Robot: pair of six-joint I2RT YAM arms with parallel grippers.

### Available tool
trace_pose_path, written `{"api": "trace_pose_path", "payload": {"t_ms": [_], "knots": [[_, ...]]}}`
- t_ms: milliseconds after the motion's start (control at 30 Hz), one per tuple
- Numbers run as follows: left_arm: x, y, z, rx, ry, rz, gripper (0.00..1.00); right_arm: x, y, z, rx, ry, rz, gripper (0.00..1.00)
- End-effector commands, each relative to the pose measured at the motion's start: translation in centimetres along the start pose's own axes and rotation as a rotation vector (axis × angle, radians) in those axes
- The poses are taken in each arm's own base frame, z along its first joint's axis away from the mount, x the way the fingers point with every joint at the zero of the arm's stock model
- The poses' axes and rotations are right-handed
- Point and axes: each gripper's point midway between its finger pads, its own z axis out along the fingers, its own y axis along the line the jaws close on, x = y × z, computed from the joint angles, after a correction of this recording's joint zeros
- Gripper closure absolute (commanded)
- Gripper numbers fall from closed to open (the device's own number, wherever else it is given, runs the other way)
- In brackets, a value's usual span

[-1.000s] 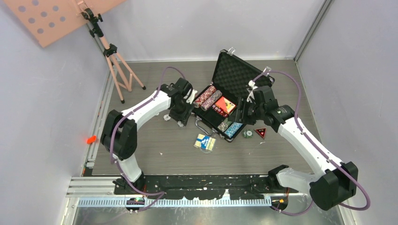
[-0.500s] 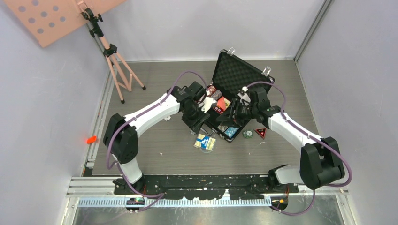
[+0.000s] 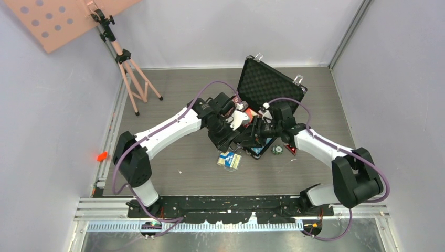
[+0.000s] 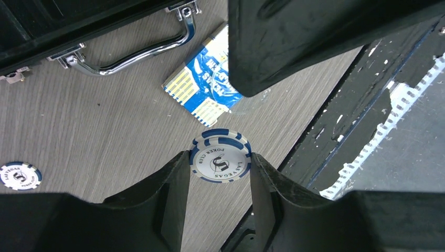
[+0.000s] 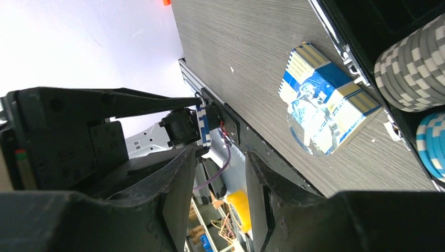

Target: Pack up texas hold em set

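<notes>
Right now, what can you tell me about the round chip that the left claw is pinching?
The poker chip is a round disc, plastic by its look, with a white middle printed Las Vegas Poker Club and a rim of blue and white blocks. The left gripper pinches it by its edge between two black fingers, flat face to the wrist camera. Another chip sits right behind it in the same grip; they hang over the grey wood-look table, with the blue card deck lying nearby.

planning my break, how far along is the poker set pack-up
Done: grey chips and blue chips sit stacked in the case. In hand: the left claw pinches a small stack of blue-and-white chips. Left: the blue deck, a loose chip, the green round piece and the red triangle on the table, then shutting the lid.
</notes>
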Motion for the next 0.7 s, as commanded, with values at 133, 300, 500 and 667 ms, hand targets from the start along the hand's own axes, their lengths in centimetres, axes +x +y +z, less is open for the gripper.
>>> {"api": "trace_pose_path", "payload": {"t_ms": [133,300,500,667], "knots": [[-2.7,-1.7,-3.2,0.035,-0.125,0.084,0.84,0.6,2.6,1.0,-0.098,0.036,-0.049,0.55],[-2.9,-1.7,-3.4,0.035,-0.127,0.090,0.84,1.1,3.5,1.3,-0.113,0.053,-0.056,0.55],[-3.3,-2.0,-3.5,0.041,-0.136,0.100,0.84,1.7,3.7,1.6,-0.113,0.068,-0.065,0.56],[-3.6,-2.3,-3.5,0.050,-0.139,0.108,0.84,2.1,3.6,2.0,-0.107,0.080,-0.070,0.56]]}}
